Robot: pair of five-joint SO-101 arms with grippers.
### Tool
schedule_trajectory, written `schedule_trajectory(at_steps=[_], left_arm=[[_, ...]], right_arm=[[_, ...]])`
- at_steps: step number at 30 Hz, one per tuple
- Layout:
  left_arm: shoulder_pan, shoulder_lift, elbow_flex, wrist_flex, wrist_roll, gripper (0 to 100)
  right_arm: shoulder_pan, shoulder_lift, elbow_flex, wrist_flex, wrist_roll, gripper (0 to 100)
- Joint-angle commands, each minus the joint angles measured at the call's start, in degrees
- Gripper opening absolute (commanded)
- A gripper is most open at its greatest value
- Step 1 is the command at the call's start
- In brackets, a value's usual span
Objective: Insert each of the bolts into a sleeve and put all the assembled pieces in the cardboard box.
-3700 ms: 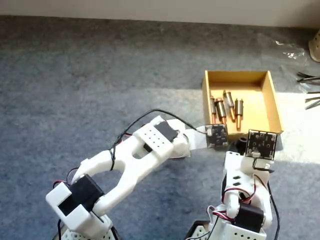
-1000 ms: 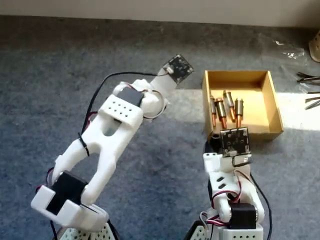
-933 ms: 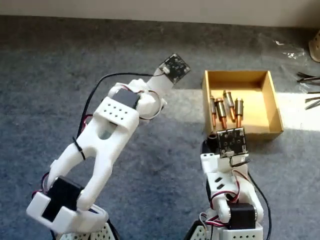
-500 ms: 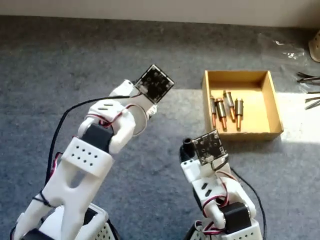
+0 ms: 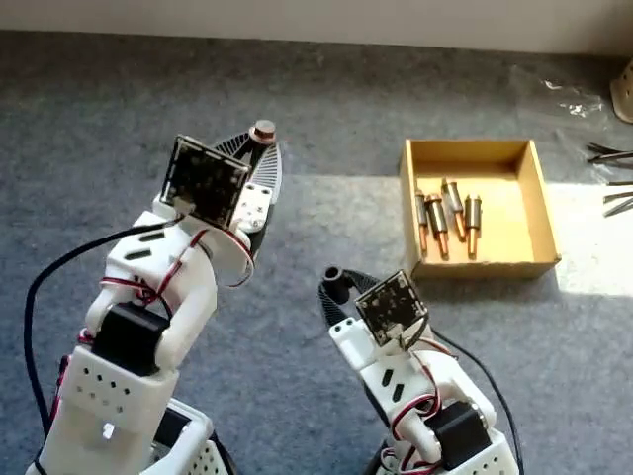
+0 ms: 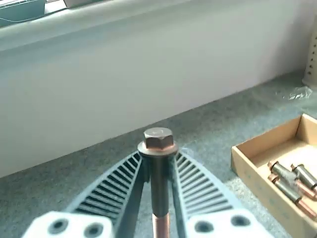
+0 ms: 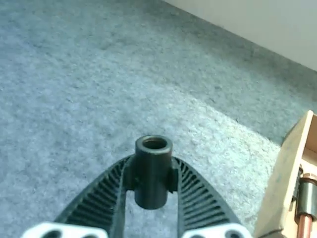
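Above the carpet [image 5: 99, 119] we clamp the bolt [image 6: 157, 183] head-outward in the left gripper [image 6: 158, 156] and the sleeve [image 7: 152, 173] bore-outward in the right gripper [image 7: 151, 164], well apart.

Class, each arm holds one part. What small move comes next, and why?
Probably swing the left tool, shut on the copper-coloured hex-head bolt, toward the black cylindrical sleeve in the right tool: the parts are held apart and the sleeve's bore is open.

No legible text, label, number or sign on the cardboard box [image 5: 504, 218], the bolt [image 6: 157, 178] between the left jaws, or the sleeve [image 7: 152, 168] between the right jaws.
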State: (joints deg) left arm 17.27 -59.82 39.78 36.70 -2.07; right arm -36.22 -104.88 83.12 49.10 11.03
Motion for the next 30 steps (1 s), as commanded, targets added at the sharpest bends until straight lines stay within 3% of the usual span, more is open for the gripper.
schedule_trajectory(at_steps=[1, 4, 10, 15, 23, 30], left_arm=[[-0.22, -4.97, 0.22, -1.41, 4.92, 0], [-0.04, -9.19, 3.47, -1.49, 7.38, 0], [0.13, -19.91, 10.42, -4.84, 7.82, 0], [4.79, -28.53, 15.69, -6.59, 7.47, 0], [12.53, -29.32, 23.43, -12.48, 7.74, 0], [12.79, -29.41, 28.88, -18.37, 7.38, 0]], right_arm=[[-4.79, -0.22, -0.31, -6.11, 0.26, 0.5], [-8.4, -0.22, -0.22, -9.01, 0.26, 0.5], [-8.66, -0.31, 2.15, -14.55, 0.26, 0.5], [-8.57, -0.31, 10.33, -20.09, 0.26, 0.5], [-4.97, -0.4, 11.03, -20.26, 0.18, 0.5], [-2.42, -0.4, 11.03, -25.27, 0.62, 0.5]])
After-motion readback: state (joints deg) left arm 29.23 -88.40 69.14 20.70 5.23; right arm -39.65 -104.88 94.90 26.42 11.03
